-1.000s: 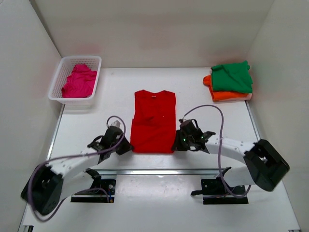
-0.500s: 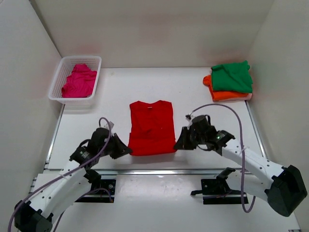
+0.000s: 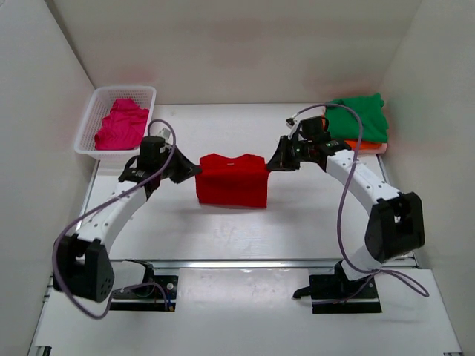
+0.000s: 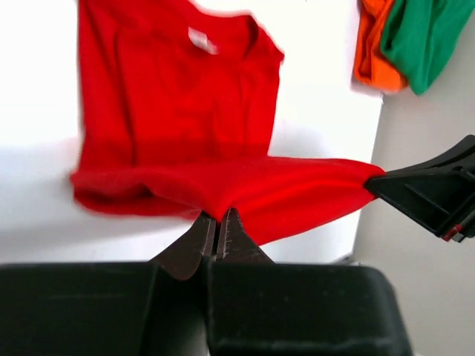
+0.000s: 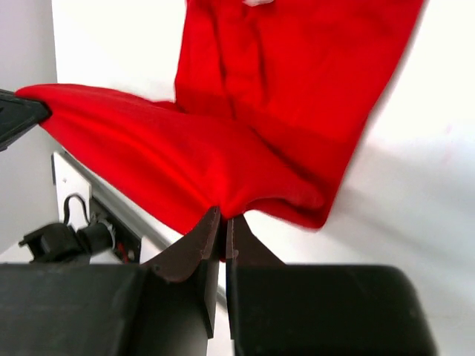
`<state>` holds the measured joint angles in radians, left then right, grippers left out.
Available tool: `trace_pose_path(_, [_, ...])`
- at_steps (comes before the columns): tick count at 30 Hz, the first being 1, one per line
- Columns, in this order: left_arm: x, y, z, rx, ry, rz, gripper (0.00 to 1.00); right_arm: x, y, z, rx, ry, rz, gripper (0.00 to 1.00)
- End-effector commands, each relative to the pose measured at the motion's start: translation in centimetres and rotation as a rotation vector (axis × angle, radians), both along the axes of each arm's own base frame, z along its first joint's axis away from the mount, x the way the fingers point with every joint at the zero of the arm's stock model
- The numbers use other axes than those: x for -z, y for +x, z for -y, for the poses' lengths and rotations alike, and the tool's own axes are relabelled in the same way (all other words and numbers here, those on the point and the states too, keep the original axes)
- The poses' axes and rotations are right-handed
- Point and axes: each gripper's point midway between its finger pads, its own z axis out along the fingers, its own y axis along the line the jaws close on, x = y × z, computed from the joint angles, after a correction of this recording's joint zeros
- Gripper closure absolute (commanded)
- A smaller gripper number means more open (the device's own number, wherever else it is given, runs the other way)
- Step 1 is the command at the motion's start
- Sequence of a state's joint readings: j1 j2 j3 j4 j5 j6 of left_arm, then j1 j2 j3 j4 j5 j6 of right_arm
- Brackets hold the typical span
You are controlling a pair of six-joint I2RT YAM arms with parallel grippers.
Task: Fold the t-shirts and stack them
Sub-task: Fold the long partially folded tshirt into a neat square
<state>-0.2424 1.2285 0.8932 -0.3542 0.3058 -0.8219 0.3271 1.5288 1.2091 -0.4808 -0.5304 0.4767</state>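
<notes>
Both arms have swung out from the near edge toward the far side. L gripper (image 3: 191, 169), 1 s ago at the near-left corner of the red tee (image 3: 231, 185), is now up by its far-left shoulder. R gripper (image 3: 273, 164) went likewise, near-right corner to far-right. The hem travelled w/ them, over the tee's body, so the tee, earlier flat at full length, is now doubled & much shorter near-to-far, w/ the fold on the near side.
</notes>
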Motion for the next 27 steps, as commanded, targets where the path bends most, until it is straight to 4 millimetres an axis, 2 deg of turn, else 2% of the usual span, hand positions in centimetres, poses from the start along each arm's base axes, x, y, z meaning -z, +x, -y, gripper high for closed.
trace_pose_path(1, [-0.3,4.7,-0.6,-0.013,0.06,0.087,1.0,0.1,3.9,0.6,-0.007,-0.014,0.055,1.0])
trace_pose_path(2, [-0.1,5.1,-0.4,-0.005,0.055,0.089,1.0,-0.4,5.1,1.0,0.008,-0.007,0.07,1.0])
trace_pose_path(3, [0.4,6.3,-0.2,-0.006,0.05,0.083,1.0,0.8,5.7,0.9,0.007,-0.009,0.044,1.0])
trace_pose_path(4, [1.5,7.3,-0.3,-0.02,0.053,0.06,1.0,1.3,7.1,0.9,0.009,-0.018,0.047,0.99])
trace_pose_path(5, [1.4,8.2,-0.6,-0.039,0.048,0.078,1.0,0.8,8.2,1.3,0.024,-0.022,0.069,1.0])
trace_pose_path(7, [2.9,10.1,-0.7,-0.055,0.038,0.061,1.0,3.0,10.3,1.3,0.022,-0.031,0.036,1.0])
trace_pose_path(8, [3.1,11.8,-1.1,-0.089,0.045,0.07,1.0,3.6,11.6,1.4,0.024,-0.04,0.037,1.0])
trace_pose_path(9, [3.3,12.6,-1.5,-0.1,0.053,0.079,0.99,2.9,13.1,1.6,0.026,-0.049,0.075,1.0])
trace_pose_path(10, [3.9,13.8,-1.2,-0.103,0.056,0.075,0.98,4.7,13.9,1.6,0.02,-0.063,0.057,1.0])
trace_pose_path(11, [3.0,15.4,-1.7,-0.129,0.057,0.108,0.9,3.4,15.9,1.5,0.024,-0.083,0.114,0.99])
trace_pose_path(12, [4.0,16.6,-2.2,-0.148,0.057,0.107,0.81,3.6,18.2,2.1,0.038,-0.107,0.146,0.98])
trace_pose_path(13, [3.4,18.4,-2.4,-0.167,0.023,0.151,0.74,4.6,19.4,1.8,0.041,-0.125,0.153,0.92])
trace_pose_path(14, [3.4,19.3,-2.4,-0.185,-0.022,0.148,0.7,4.4,21.6,2.8,0.085,-0.154,0.189,0.82])
trace_pose_path(15, [2.0,20.5,-3.1,-0.211,-0.064,0.195,0.67,3.4,23.3,3.4,0.113,-0.157,0.238,0.7])
trace_pose_path(16, [1.1,21.3,-3.2,-0.236,-0.1,0.229,0.64,2.7,24.1,3.7,0.135,-0.15,0.257,0.56])
trace_pose_path(17, [0.3,21.5,-3.8,-0.262,-0.116,0.243,0.62,2.4,24.7,4.0,0.152,-0.142,0.275,0.5])
trace_pose_path(18, [-0.9,21.6,-4.3,-0.286,-0.114,0.269,0.6,1.1,24.8,4.5,0.163,-0.123,0.307,0.4])
trace_pose_path(19, [-1.5,21.4,-4.0,-0.281,-0.113,0.289,0.59,1.8,24.5,4.8,0.177,-0.124,0.289,0.33])
trace_pose_path(20, [-2.0,20.8,-4.0,-0.287,-0.097,0.303,0.58,0.9,24.0,4.8,0.179,-0.122,0.311,0.27])
trace_pose_path(21, [-2.2,20.0,-4.4,-0.295,-0.086,0.311,0.58,1.1,23.2,5.0,0.182,-0.128,0.311,0.24])
trace_pose_path(22, [-2.3,19.5,-3.8,-0.279,-0.09,0.321,0.57,3.0,22.1,5.2,0.175,-0.133,0.277,0.2])
trace_pose_path(23, [-2.2,18.7,-3.6,-0.271,-0.078,0.327,0.56,2.3,21.7,5.3,0.18,-0.124,0.291,0.18])
trace_pose_path(24, [-1.4,18.0,-3.3,-0.261,-0.074,0.303,0.56,3.1,20.5,5.2,0.171,-0.112,0.27,0.14])
trace_pose_path(25, [-0.8,17.7,-2.6,-0.247,-0.074,0.282,0.56,4.9,19.5,5.1,0.166,-0.102,0.24,0.09])
trace_pose_path(26, [0.1,17.3,-1.9,-0.222,-0.073,0.257,0.56,4.7,19.1,4.9,0.16,-0.085,0.241,0.08])
trace_pose_path(27, [0.8,16.8,-1.3,-0.202,-0.085,0.237,0.56,5.6,18.4,4.5,0.155,-0.067,0.213,0.09])
